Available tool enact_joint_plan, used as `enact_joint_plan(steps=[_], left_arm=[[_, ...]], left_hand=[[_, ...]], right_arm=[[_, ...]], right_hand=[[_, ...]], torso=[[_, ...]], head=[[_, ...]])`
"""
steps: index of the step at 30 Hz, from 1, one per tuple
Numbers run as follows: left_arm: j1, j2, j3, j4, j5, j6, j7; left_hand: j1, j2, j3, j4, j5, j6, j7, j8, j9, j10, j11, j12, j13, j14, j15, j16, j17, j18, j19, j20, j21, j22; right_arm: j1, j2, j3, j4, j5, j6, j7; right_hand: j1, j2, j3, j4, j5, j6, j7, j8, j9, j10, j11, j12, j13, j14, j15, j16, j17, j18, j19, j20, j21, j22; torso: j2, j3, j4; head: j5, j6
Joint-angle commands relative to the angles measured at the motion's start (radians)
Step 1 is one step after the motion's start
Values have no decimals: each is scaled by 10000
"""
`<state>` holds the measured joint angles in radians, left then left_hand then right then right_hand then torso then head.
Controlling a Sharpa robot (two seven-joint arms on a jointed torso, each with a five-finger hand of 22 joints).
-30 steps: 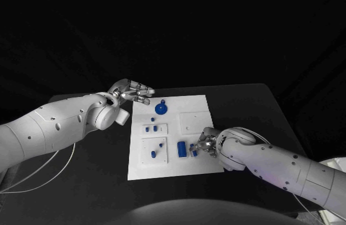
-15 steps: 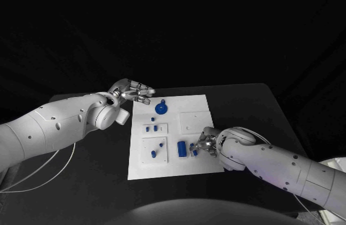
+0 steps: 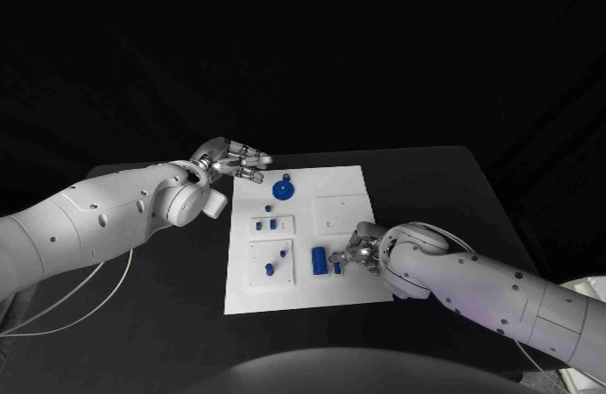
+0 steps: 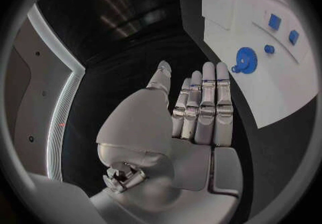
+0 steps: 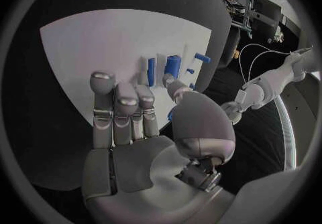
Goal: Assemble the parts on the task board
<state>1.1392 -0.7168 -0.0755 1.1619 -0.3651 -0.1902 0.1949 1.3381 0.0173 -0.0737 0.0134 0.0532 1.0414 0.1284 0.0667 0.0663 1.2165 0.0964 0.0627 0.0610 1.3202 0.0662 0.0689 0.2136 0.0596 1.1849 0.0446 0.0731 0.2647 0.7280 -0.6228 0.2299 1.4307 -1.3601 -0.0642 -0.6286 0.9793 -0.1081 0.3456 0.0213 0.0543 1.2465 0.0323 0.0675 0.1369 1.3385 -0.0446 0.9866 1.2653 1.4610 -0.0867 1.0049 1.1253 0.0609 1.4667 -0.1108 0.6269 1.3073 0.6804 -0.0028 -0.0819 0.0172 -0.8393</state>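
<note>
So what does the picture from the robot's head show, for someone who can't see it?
A white task board lies on a black table, with small blue parts on it. The robot's right hand reaches over the board's right edge by a blue block, while its left hand is at the far left corner, near a round blue part.

White task board [image 3: 341,284] (blue parts [image 3: 320,260] aboard).

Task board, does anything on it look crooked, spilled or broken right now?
Nothing stands out. The task board lies flat on the table, its blue parts sit on it, and no piece has rolled off. The right hand is at its edge.
</note>
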Motion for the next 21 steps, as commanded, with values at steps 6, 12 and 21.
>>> enact_joint_plan(steps=[6,12,21], left_arm=[[3,-1,6,21,-27,129,45],[3,-8,6,13,-27,118,54],[4,-24,6,-106,48,-205,332]], left_hand=[[-19,69,-23,-47,40,-49,35,-18,14,-39,0,-19,11,-48,-36,-12,11,-118,-20,1,42,-7],[-19,69,-23,-47,40,-49,35,-18,14,-39,0,-19,11,-48,-36,-12,11,-118,-20,1,42,-7],[-2,61,-21,-45,44,-16,17,-13,16,5,-16,-15,12,-19,-48,-3,18,-117,-10,-6,48,-7]], right_arm=[[-7,-24,-5,37,-57,68,111],[-7,-183,-4,61,-60,2,161],[43,-936,248,372,442,-807,984]], right_hand=[[93,-205,-15,379,-61,41,39,-33,-70,63,22,-54,26,4,-92,-62,56,-108,528,-98,-18,619],[191,-146,7,287,-61,45,34,-32,-81,69,18,-60,39,5,-93,-80,60,-111,529,-99,-14,620],[96,-756,-66,874,-59,-572,209,-43,-110,-131,120,-323,-65,-28,-81,-200,27,-50,504,-103,-222,557]], torso=[[1,8,-3],[-8,6,-8],[-34,0,-24]], head=[[-7,-1],[-6,73],[22,481]])
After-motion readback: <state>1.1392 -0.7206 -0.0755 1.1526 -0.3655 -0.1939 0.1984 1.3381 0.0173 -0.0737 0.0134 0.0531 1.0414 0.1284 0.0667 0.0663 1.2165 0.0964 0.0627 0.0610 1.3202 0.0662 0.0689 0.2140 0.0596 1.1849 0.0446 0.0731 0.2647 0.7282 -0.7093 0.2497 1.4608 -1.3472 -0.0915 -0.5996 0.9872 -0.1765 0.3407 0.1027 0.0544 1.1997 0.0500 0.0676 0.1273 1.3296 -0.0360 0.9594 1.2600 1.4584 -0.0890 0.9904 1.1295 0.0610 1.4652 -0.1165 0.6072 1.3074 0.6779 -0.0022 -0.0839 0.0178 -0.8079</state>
